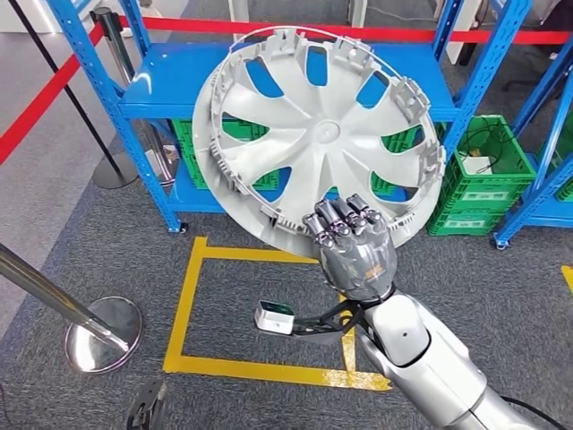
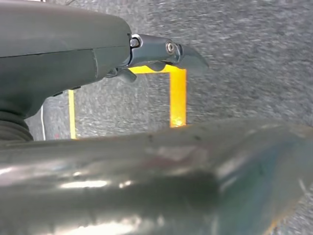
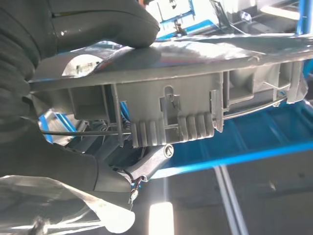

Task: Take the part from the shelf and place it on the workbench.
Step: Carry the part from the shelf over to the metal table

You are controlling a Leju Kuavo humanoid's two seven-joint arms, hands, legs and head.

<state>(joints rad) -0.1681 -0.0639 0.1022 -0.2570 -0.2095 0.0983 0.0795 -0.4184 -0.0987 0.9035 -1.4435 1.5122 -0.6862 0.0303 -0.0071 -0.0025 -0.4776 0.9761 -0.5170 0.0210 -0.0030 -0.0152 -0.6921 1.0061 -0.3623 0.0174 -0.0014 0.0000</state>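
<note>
Fingers (image 1: 337,219) of the right hand (image 1: 354,251) are clamped on the near rim of the hubcap (image 1: 318,134), curled over its edge in the head view. In the right wrist view the thick thumb (image 3: 110,22) presses on one face of the rim (image 3: 177,105) while the darker fingers (image 3: 147,164) sit against the other side, so the part is pinched between them. The hubcap is silver-grey, with curved spokes and clips around its edge; it is held up in the air, tilted, its ribbed back turned toward the head camera, in front of the blue shelf (image 1: 169,81) and clear of it. Through its openings the blue shelf board and a green crate (image 1: 196,152) show. Another green crate (image 1: 483,170) stands on the floor to the right of the shelf. On the grey carpet below, yellow tape (image 1: 185,296) marks a square. A red barrier tape (image 1: 40,103) and a chrome post base (image 1: 101,336) lie to the left. The left hand (image 2: 66,54) hangs over the carpet near the yellow tape, one dark finger (image 2: 166,51) stretched out straight; whether the rest are apart or curled I cannot tell.
</note>
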